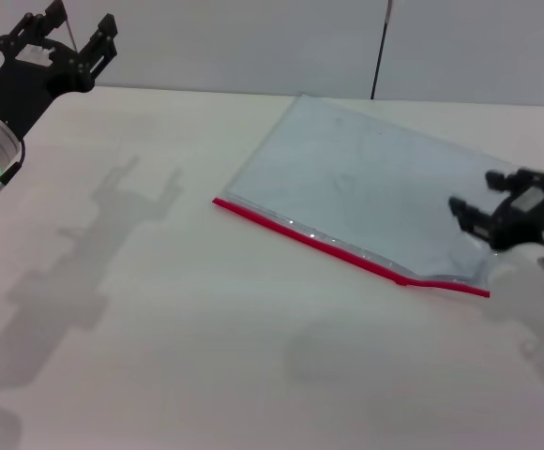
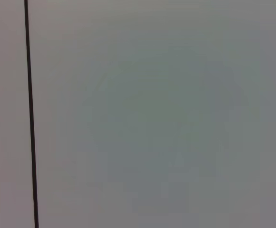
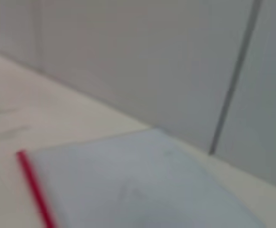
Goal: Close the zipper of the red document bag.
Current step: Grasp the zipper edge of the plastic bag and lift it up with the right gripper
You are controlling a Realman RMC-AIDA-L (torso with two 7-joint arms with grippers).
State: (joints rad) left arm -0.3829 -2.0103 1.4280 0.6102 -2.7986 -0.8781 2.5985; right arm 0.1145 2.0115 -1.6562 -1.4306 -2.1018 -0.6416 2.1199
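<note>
The red document bag (image 1: 361, 192) lies flat on the white table, a translucent pale-blue pouch also seen in the right wrist view (image 3: 142, 185). Its zipper (image 1: 347, 250) is the bright red strip along the long edge nearest me, and one end of the zipper (image 3: 35, 190) shows in the right wrist view. Near the strip's right end the edge buckles slightly. My right gripper (image 1: 478, 195) hovers low at the bag's right end, fingers apart and pointing left over the plastic, with nothing held. My left gripper (image 1: 83, 23) is raised at the far left, open and well away from the bag.
The white table (image 1: 159, 328) stretches wide to the left of and in front of the bag. A pale wall (image 1: 253, 37) with a dark vertical seam (image 1: 380, 47) stands behind the table. The left wrist view shows only that wall (image 2: 152, 118).
</note>
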